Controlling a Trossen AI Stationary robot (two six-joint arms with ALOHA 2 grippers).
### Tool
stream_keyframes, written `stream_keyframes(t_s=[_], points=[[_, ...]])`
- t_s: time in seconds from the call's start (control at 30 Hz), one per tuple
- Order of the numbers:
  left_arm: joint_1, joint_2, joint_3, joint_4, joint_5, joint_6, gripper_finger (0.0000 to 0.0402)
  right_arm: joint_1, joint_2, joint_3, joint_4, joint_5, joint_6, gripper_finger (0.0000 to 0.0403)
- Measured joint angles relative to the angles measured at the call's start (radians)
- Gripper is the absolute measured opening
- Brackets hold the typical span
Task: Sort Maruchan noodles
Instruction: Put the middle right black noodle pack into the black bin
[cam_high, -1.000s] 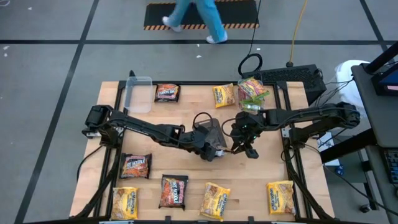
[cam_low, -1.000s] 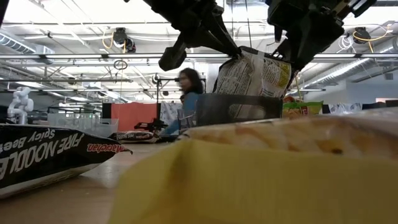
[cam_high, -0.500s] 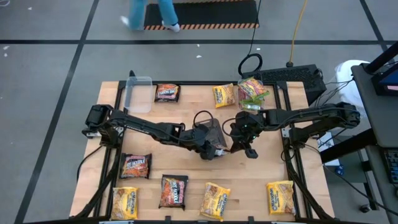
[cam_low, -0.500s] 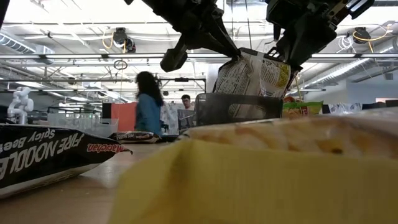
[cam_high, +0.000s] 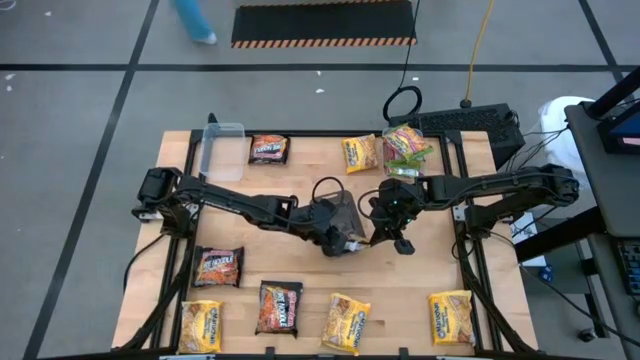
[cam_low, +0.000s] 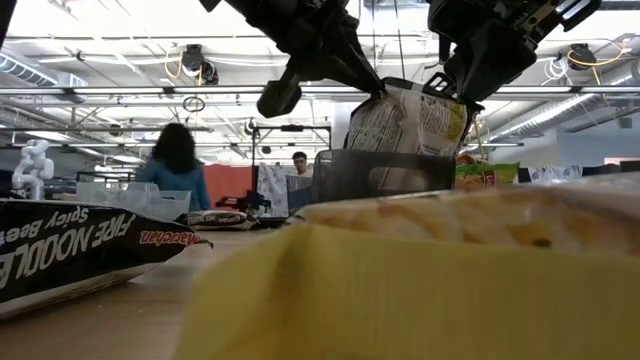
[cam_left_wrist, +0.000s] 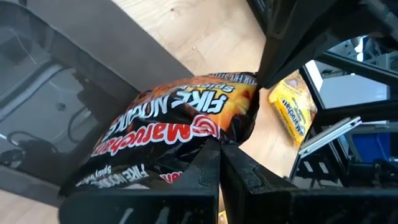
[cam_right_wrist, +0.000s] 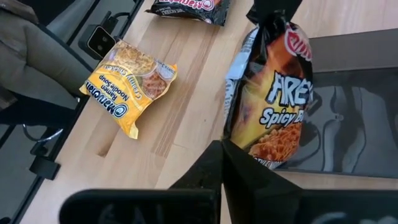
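- Your right tool (cam_high: 377, 236) has clenched onto the Fire noodle packet (cam_low: 410, 122) – 1 second ago it stood slightly open.
- Your left tool (cam_high: 352, 238) still grips the packet's other end, above the grey tray (cam_low: 385, 172), mid-tabletop (cam_high: 300, 255).

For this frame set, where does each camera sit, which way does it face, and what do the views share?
High view: above the table, looking straight down; both arms meet mid-table.
Low view: at table-top height, looking level into the room; both arms enter from above, gripping the Fire Spicy packet over the grey tray.
Left wrist view: on the left arm, looking past the left hand, shut on the packet.
Right wrist view: on the right arm, looking past the right hand, shut on it too.
Shared: the low and both wrist views show that packet.
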Motion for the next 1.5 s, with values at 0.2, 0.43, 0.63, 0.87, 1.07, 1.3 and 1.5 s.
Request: stream_keyframes(t_s=[0.2, 0.43, 0.63, 0.87, 1.07, 1.3, 1.5], points=[[0.0, 0.0, 0.0, -0.023, 0.04, -0.01, 0.0001, 0.0, 0.0, 0.0, 0.0, 0.0, 0.001, 0.0], [0.0, 0.0, 0.0, -0.06, 0.044, -0.012, 0.0001, 0.0, 0.0, 0.0, 0.018, 0.0, 0.0, 0.0], [0.0, 0.0, 0.0, -0.06, 0.068, -0.01, 0.0016, 0.0, 0.0, 0.0, 0.047, 0.012, -0.001, 0.0], [0.003, 0.0, 0.0, -0.052, 0.069, 0.019, 0.0039, -0.001, 0.0, 0.0, 0.046, 0.034, 0.002, 0.0], [0.003, 0.0, 0.0, -0.052, 0.071, 0.019, 0.0049, -0.001, 0.0, 0.0, 0.052, 0.034, -0.001, 0.0021], [0.003, 0.0, 0.0, -0.051, 0.07, 0.018, 0.0049, -0.001, 0.0, 0.0, 0.064, 0.088, -0.011, 0.0065], [0.018, 0.0, 0.0, -0.055, 0.093, 0.054, 0.0049, -0.002, -0.001, 0.0, 0.105, 0.111, -0.04, 0.009]])
